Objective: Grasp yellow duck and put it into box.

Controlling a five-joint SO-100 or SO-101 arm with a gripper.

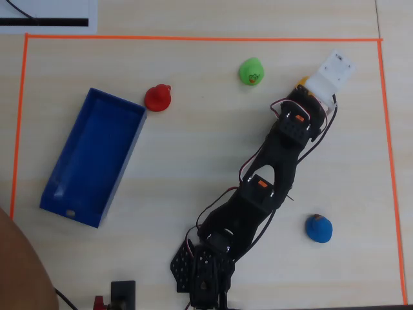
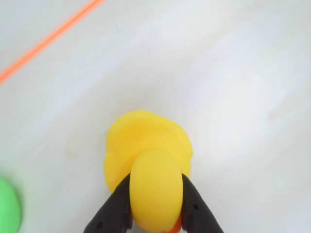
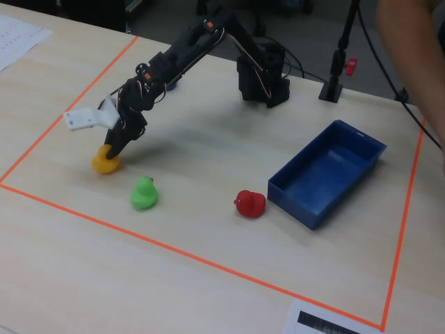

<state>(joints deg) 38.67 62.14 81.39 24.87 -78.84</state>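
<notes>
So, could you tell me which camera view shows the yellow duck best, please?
The wrist view: the yellow duck fills the frame's centre, with the hand closed on it. In the fixed view it is small and partly covered; overhead, only a sliver shows beside the arm.

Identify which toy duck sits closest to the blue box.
The red duck, beside the box's corner; the green duck, blue duck and yellow duck sit farther away.

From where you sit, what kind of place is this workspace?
Probably a lab or hobby bench set up for robot trials: a pale wooden table with an orange tape border, toy ducks, a blue box, and a camera stand.
</notes>
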